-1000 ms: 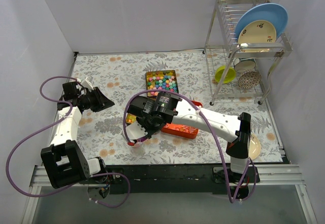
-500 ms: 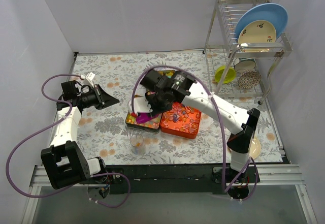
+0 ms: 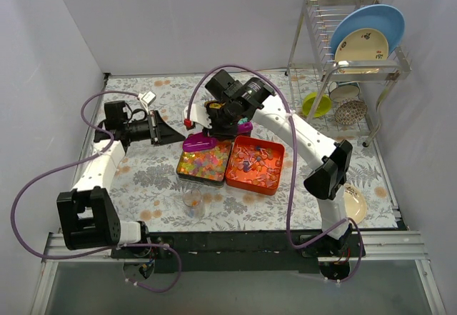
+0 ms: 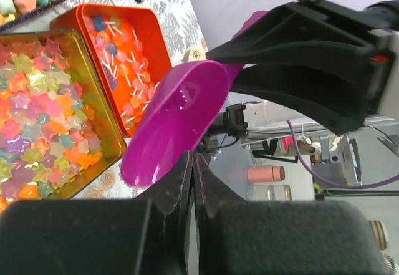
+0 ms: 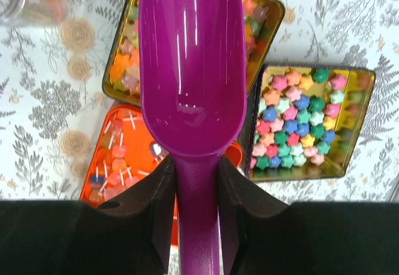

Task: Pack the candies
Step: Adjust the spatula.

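My right gripper [image 3: 214, 124] is shut on the handle of an empty purple scoop [image 3: 199, 142], also in the right wrist view [image 5: 190, 57], and holds it above the tins. Translucent star candies [image 3: 203, 162] fill a gold tin. Pink and blue stick candies [image 3: 251, 161] lie in an orange tin [image 3: 275, 146]. Pastel star candies [image 5: 299, 110] fill a second gold tin, mostly hidden under the right gripper in the top view. My left gripper [image 3: 173, 135] is shut and empty, just left of the scoop; in its own view [image 4: 192, 161] the scoop [image 4: 174, 125] hangs in front.
A small glass jar [image 3: 191, 201] stands on the flowered table in front of the tins. A dish rack [image 3: 346, 65] with plates and bowls stands at the back right. A pale plate [image 3: 353, 204] lies near the right arm's base.
My right arm has carried the scoop from near the jar at the front back over the tins. My left gripper has moved right, toward the tins.
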You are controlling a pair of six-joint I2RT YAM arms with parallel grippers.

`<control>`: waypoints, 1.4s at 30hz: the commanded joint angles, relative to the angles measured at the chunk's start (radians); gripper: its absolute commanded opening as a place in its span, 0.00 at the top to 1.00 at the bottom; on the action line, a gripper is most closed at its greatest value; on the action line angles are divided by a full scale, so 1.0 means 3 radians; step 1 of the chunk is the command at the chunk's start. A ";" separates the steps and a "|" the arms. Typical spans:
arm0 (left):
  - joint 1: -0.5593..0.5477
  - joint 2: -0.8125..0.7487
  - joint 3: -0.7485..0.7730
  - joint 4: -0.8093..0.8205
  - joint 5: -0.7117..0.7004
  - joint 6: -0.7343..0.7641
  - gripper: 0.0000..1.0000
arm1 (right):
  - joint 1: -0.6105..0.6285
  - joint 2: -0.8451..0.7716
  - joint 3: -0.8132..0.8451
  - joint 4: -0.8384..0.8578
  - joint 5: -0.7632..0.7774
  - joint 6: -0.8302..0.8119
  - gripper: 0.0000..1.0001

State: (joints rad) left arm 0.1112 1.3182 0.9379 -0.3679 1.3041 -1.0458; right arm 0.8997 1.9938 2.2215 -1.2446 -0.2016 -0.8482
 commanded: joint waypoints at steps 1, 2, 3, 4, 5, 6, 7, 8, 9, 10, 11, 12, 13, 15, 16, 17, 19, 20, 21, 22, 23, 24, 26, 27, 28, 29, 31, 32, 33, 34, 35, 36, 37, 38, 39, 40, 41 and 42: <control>-0.0049 0.0156 0.0059 0.0066 -0.0133 -0.0027 1.00 | -0.0054 -0.0060 0.0173 0.0308 -0.0360 0.0087 0.99; -0.0049 0.0243 0.0075 0.0066 -0.0144 -0.0017 1.00 | -0.0059 -0.0070 0.0163 0.0334 -0.0406 0.0097 0.99; -0.0049 0.0279 0.0100 0.0061 -0.0169 -0.0017 1.00 | -0.0074 -0.0096 0.0147 0.0380 -0.0488 0.0107 0.99; -0.0049 0.0330 0.0115 0.0061 -0.0185 -0.0017 1.00 | -0.0094 -0.0106 0.0147 0.0405 -0.0524 0.0127 0.99; -0.0049 0.0361 0.0131 0.0061 -0.0200 -0.0017 1.00 | -0.0110 -0.0106 0.0142 0.0441 -0.0590 0.0153 0.99; -0.0054 0.0432 0.0192 0.0061 -0.0220 -0.0027 1.00 | -0.0130 -0.0086 0.0142 0.0431 -0.0601 0.0148 0.99; -0.0054 0.0453 0.0233 0.0056 -0.0251 -0.0037 0.98 | -0.0146 -0.0075 0.0142 0.0416 -0.0596 0.0133 0.99; -0.0044 0.0469 0.0304 -0.0071 -0.0312 0.0024 0.92 | -0.0166 -0.0065 0.0102 0.0391 -0.0586 0.0107 0.99; -0.0013 0.0474 0.0371 -0.0148 -0.0399 0.0085 0.86 | -0.0192 -0.0070 0.0061 0.0395 -0.0586 0.0102 0.99; 0.0018 0.0469 0.0478 -0.0215 -0.0465 0.0106 0.71 | -0.0253 -0.0085 0.0010 0.0426 -0.0586 0.0097 0.99; 0.0053 0.0459 0.0499 -0.0271 -0.0517 0.0101 0.66 | -0.0289 -0.0111 -0.0047 0.0502 -0.0596 0.0102 0.99; 0.0120 0.0453 0.0499 -0.0262 -0.0522 0.0040 0.60 | -0.0314 -0.0172 -0.0164 0.0558 -0.0611 0.0097 0.99; 0.0135 0.0453 0.0443 -0.0231 -0.0436 -0.0006 0.57 | -0.0360 -0.0203 -0.0205 0.0594 -0.0622 0.0072 0.99; 0.0141 0.0504 0.0382 -0.0144 -0.0262 -0.0128 0.53 | -0.0381 -0.0279 -0.0307 0.0691 -0.0627 0.0031 0.99; 0.0141 0.0570 0.0356 -0.0114 -0.0104 -0.0205 0.52 | -0.0386 -0.0295 -0.0333 0.0712 -0.0627 -0.0005 0.99; 0.0136 0.0591 0.0265 0.0049 -0.0032 -0.0302 0.46 | -0.0386 -0.0305 -0.0344 0.0728 -0.0637 -0.0010 0.99; 0.0141 0.0627 0.0223 0.0152 0.0004 -0.0415 0.46 | -0.0396 -0.0311 -0.0354 0.0753 -0.0657 -0.0016 0.99; 0.0136 0.0653 0.0218 0.0178 0.0010 -0.0415 0.46 | -0.0396 -0.0306 -0.0359 0.0774 -0.0683 -0.0005 0.99; 0.0125 0.0668 0.0228 0.0183 0.0020 -0.0405 0.46 | -0.0401 -0.0311 -0.0369 0.0789 -0.0688 0.0010 0.99; 0.0115 0.0683 0.0228 0.0183 0.0020 -0.0410 0.46 | -0.0407 -0.0311 -0.0369 0.0835 -0.0708 0.0020 0.99; 0.0105 0.0699 0.0228 0.0183 0.0020 -0.0405 0.46 | -0.0412 -0.0316 -0.0374 0.0855 -0.0739 0.0061 0.99; 0.0085 0.0704 0.0223 0.0188 0.0025 -0.0415 0.47 | -0.0412 -0.0306 -0.0364 0.0876 -0.0759 0.0076 0.99; 0.0054 0.0714 0.0228 0.0219 0.0025 -0.0441 0.47 | -0.0412 -0.0290 -0.0334 0.0902 -0.0821 0.0107 0.99; 0.0033 0.0714 0.0228 0.0244 0.0010 -0.0456 0.47 | -0.0412 -0.0285 -0.0333 0.0917 -0.0836 0.0127 0.99; 0.0023 0.0724 0.0228 0.0275 0.0015 -0.0487 0.49 | -0.0412 -0.0275 -0.0328 0.0927 -0.0852 0.0138 0.99; 0.0018 0.0735 0.0223 0.0351 0.0040 -0.0558 0.51 | -0.0412 -0.0255 -0.0293 0.0927 -0.0892 0.0153 0.99; 0.0008 0.0770 0.0223 0.0423 0.0091 -0.0645 0.56 | -0.0407 -0.0203 -0.0252 0.0912 -0.0938 0.0204 0.99; 0.0003 0.0786 0.0218 0.0484 0.0112 -0.0676 0.58 | -0.0407 -0.0193 -0.0247 0.0917 -0.0969 0.0209 0.99; 0.0008 0.0816 0.0208 0.0526 0.0122 -0.0767 0.61 | -0.0396 -0.0183 -0.0236 0.0922 -0.0974 0.0209 0.99; 0.0008 0.0827 0.0187 0.0571 0.0183 -0.0804 0.63 | -0.0381 -0.0173 -0.0236 0.0932 -0.0974 0.0209 0.99; 0.0008 0.0837 0.0172 0.0658 0.0204 -0.0850 0.69 | -0.0376 -0.0162 -0.0221 0.0937 -0.0974 0.0220 0.99; 0.0008 0.0847 0.0157 0.0704 0.0229 -0.0921 0.70 | -0.0366 -0.0127 -0.0201 0.0958 -0.0964 0.0240 0.99; 0.0003 0.0857 0.0126 0.0740 0.0270 -0.0957 0.72 | -0.0366 -0.0116 -0.0185 0.0963 -0.0959 0.0240 0.99; 0.0003 0.0857 0.0111 0.0786 0.0291 -0.0978 0.74 | -0.0366 -0.0106 -0.0175 0.0963 -0.0959 0.0240 0.99; 0.0003 0.0862 0.0095 0.0812 0.0311 -0.1003 0.75 | -0.0361 -0.0086 -0.0175 0.0973 -0.0954 0.0240 0.99; -0.0002 0.0868 0.0060 0.0833 0.0342 -0.1064 0.76 | -0.0361 -0.0075 -0.0175 0.0988 -0.0954 0.0240 0.99; 0.0003 0.0878 0.0044 0.0893 0.0352 -0.1095 0.78 | -0.0361 -0.0070 -0.0175 0.0994 -0.0959 0.0240 0.99; 0.0003 0.0873 0.0029 0.0935 0.0357 -0.1141 0.80 | -0.0350 -0.0055 -0.0170 0.1004 -0.0964 0.0240 0.99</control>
State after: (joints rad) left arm 0.1143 1.5875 0.9695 -0.1642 1.3544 -1.3254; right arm 0.7860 1.9701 2.1216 -0.9874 -0.4564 -0.7898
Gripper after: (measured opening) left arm 0.227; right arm 0.361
